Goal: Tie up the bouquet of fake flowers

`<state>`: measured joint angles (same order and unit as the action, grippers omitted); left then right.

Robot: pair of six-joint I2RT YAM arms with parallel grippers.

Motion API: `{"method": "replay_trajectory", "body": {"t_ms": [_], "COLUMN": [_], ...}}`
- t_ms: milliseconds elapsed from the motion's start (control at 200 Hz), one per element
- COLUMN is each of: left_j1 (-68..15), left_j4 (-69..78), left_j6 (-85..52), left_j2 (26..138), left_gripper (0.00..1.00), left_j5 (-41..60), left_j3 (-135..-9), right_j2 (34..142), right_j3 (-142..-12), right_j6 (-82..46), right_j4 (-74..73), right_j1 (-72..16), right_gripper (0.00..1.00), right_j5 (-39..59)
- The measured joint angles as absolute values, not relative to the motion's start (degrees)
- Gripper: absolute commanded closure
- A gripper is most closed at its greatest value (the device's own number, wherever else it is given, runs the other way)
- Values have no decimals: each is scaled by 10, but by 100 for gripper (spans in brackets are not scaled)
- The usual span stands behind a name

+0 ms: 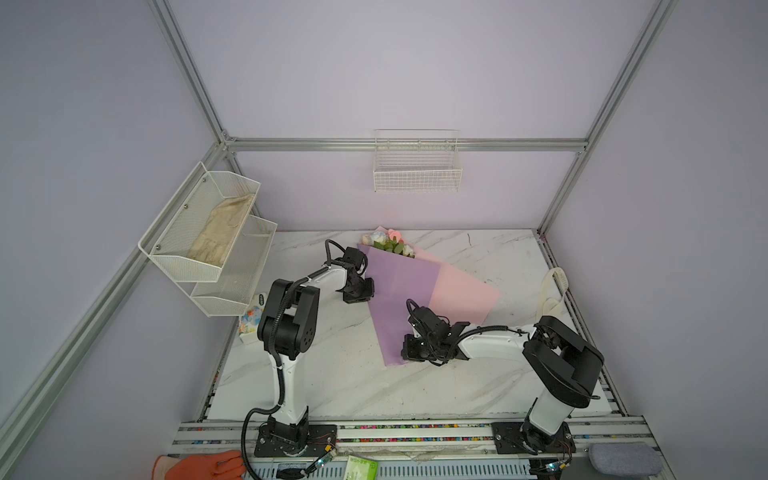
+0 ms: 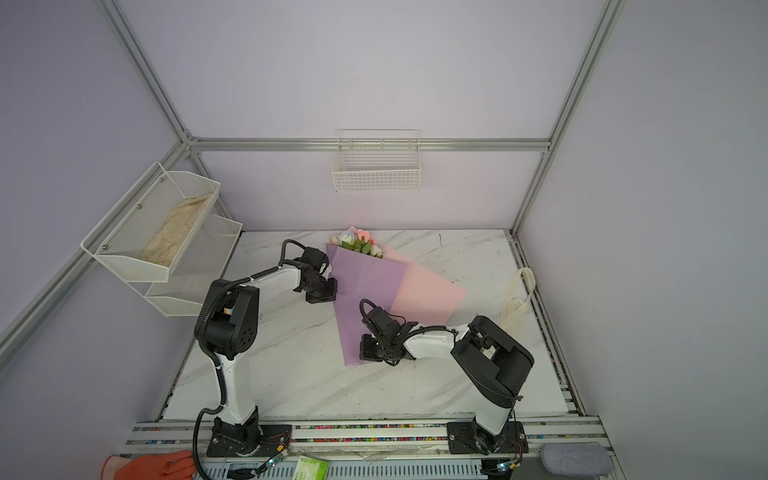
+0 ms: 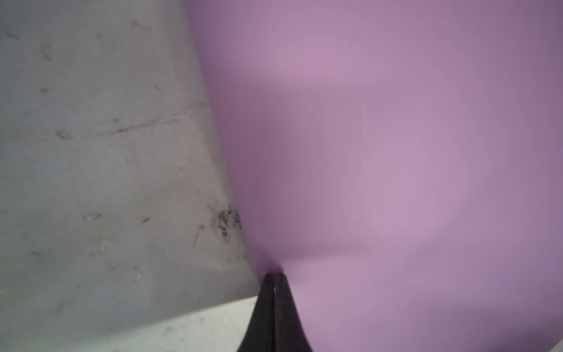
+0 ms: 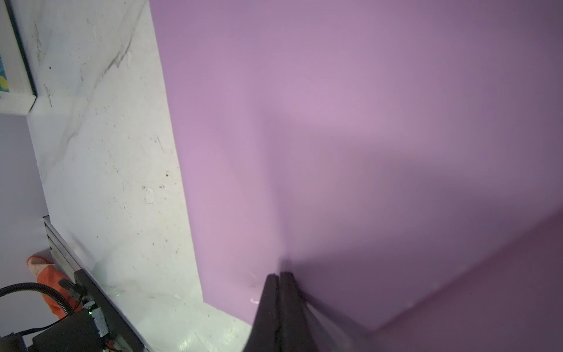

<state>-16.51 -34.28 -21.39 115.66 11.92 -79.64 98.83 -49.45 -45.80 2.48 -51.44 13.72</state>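
The bouquet of fake flowers, soft pastel roses with green leaves, lies at the far middle of the white marble-patterned table, sheathed in a thin, smooth lilac-and-pink paper sheet. The left gripper is pinched fully closed on the sheet's lilac edge, and the right gripper likewise on a fold near its lower end. The wrap is best drawn over evenly, both pinches level, so the limp paper is neither creased nor torn.

Robot lab cell is indicated: aluminium frame, plain lilac panels, wire basket mounted beyond left gripper, marble tabletop beneath it.
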Motion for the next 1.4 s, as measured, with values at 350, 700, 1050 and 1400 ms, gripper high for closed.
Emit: {"method": "replay_trajectory", "body": {"t_ms": [350, 700, 1050, 1400], "left_j1": [-190, -240, -250, -268], "left_j4": [-362, -375, -366, -338], "left_j6": [-199, -199, -192, -189], "left_j2": [1117, 1052, 1038, 1034], "left_gripper": [100, 100, 100, 100], "left_j5": [97, 61, 70, 76], "left_j3": [-750, -720, -666, -635], "right_j2": [991, 991, 991, 991], "right_j3": [-500, -502, -502, -502], "right_j6": [-458, -458, -458, -457], "right_j4": [34, 35, 35, 35], "right_j1": [-514, -514, -514, -514], "right_gripper": [100, 100, 100, 100], "right_j5": [137, 137, 137, 137]}}
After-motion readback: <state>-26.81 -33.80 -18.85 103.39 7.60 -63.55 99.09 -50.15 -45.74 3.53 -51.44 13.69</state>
